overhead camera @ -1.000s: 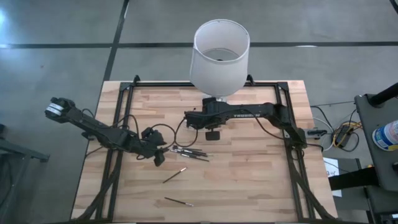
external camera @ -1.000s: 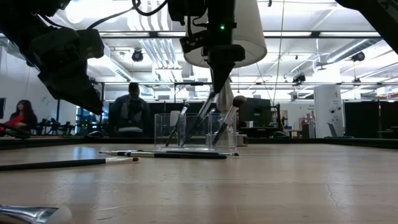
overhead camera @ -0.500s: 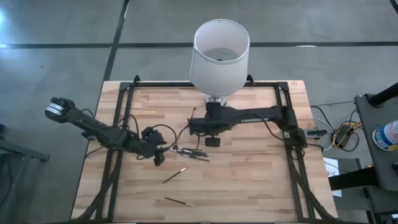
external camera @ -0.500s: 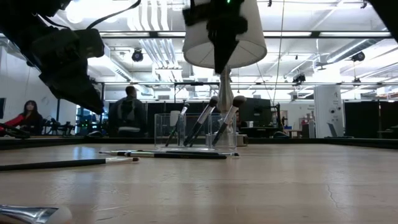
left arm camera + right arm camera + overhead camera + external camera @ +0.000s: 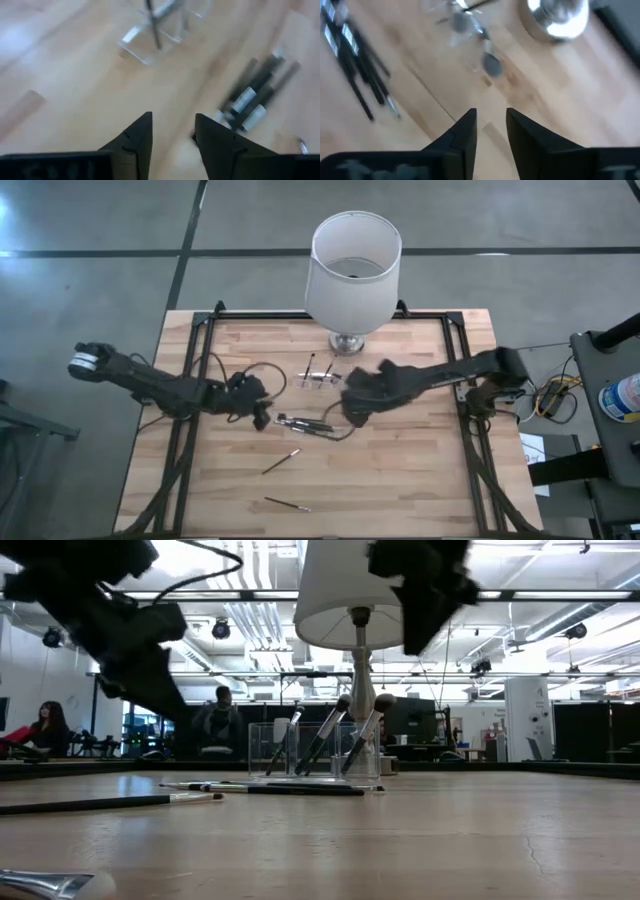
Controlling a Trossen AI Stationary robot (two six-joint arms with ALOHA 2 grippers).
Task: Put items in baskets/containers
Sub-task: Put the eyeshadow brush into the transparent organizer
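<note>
The clear holder [image 5: 320, 376] stands on the wood near the lamp base, and three brushes lean inside it [image 5: 325, 736]. A bundle of dark brushes [image 5: 305, 423] lies flat on the table nearer than the holder. Two single brushes lie closer to the near edge [image 5: 281, 461] [image 5: 287, 504]. My left gripper [image 5: 262, 412] hovers open just left of the bundle; its wrist view shows the bundle [image 5: 255, 95] and the holder [image 5: 155, 30] ahead. My right gripper [image 5: 350, 407] hovers open just right of the bundle, with the brushes [image 5: 350, 50] in its wrist view.
A large white lampshade [image 5: 352, 265] on a metal base [image 5: 347, 343] stands at the far edge behind the holder. Black frame rails [image 5: 185, 430] run along the table's sides. Bare wood [image 5: 420, 470] lies to the near right. People sit in the room beyond [image 5: 210, 720].
My right gripper came up off the brush it held over the holder, then swung toward the near right, ending beside the bundle. That brush stays leaning in the holder. My left gripper shifted slightly toward the far edge and the bundle.
</note>
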